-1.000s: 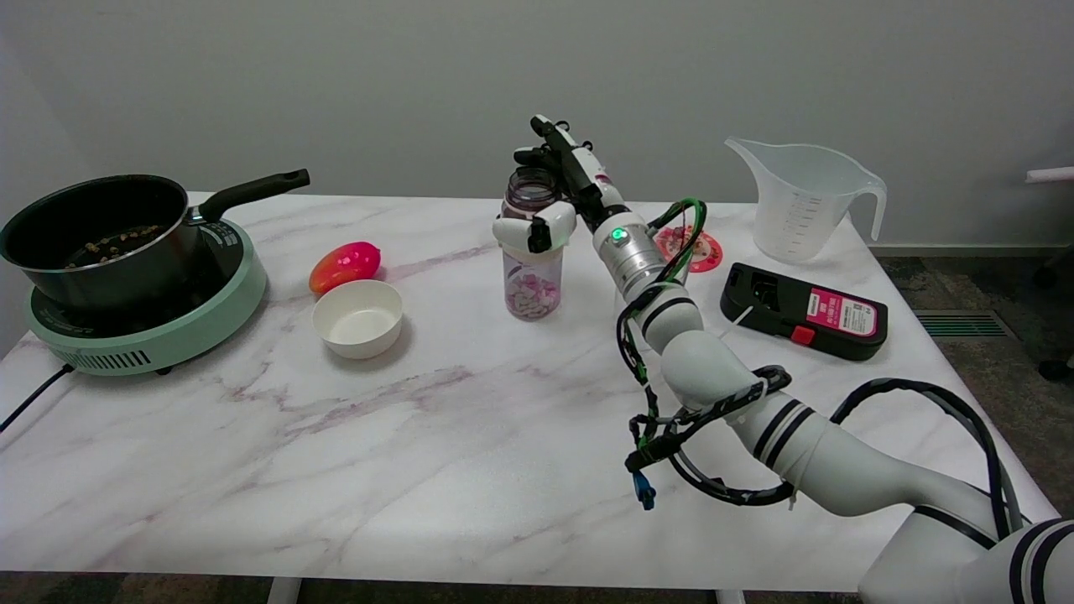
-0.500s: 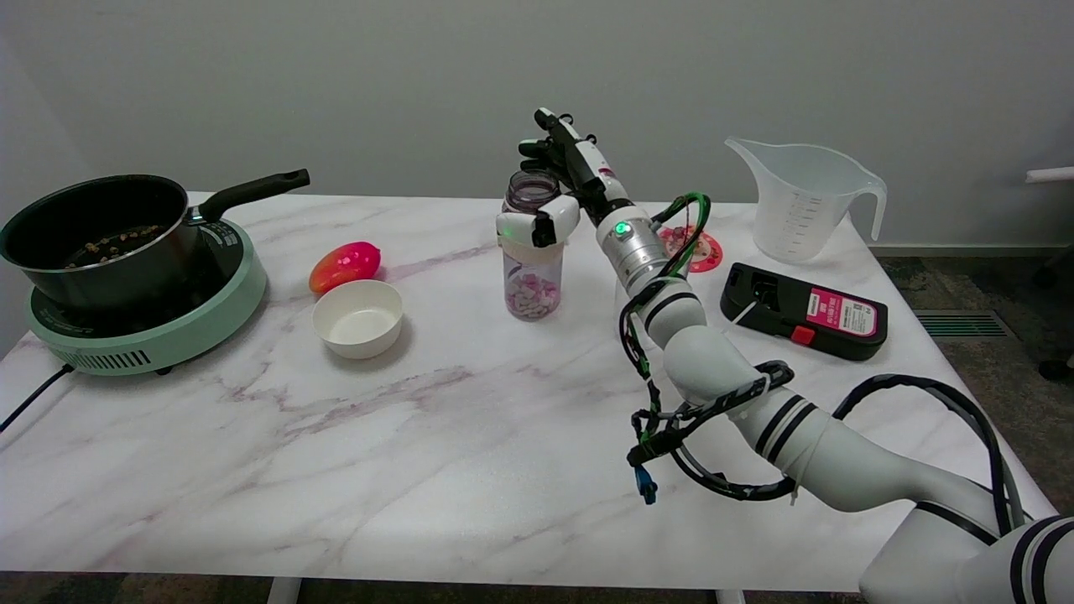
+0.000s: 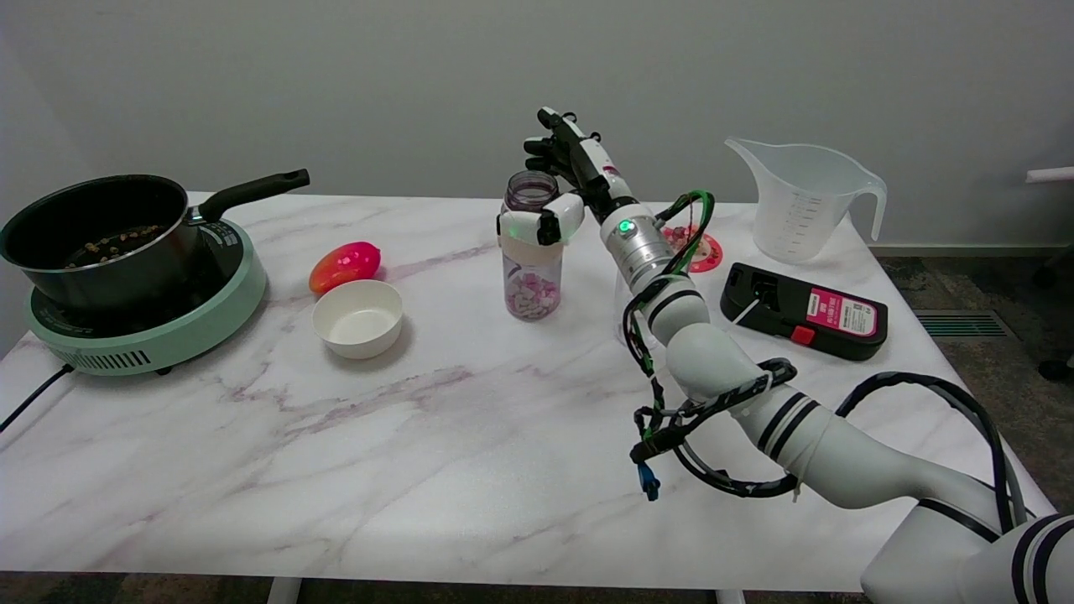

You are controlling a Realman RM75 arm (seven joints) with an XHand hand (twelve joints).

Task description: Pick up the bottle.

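Up a touch comes the right hand since a second ago, its thumb across the front of the bottle, fingers behind the neck, gripping it. Marble bench lies below; pot far left of the hand, jug right, bowl lower left.

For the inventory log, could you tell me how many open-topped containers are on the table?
At least 4: the pot on the cooker at the left, the white bowl near the middle, the open bottle at the hand, and the measuring jug at the far right.
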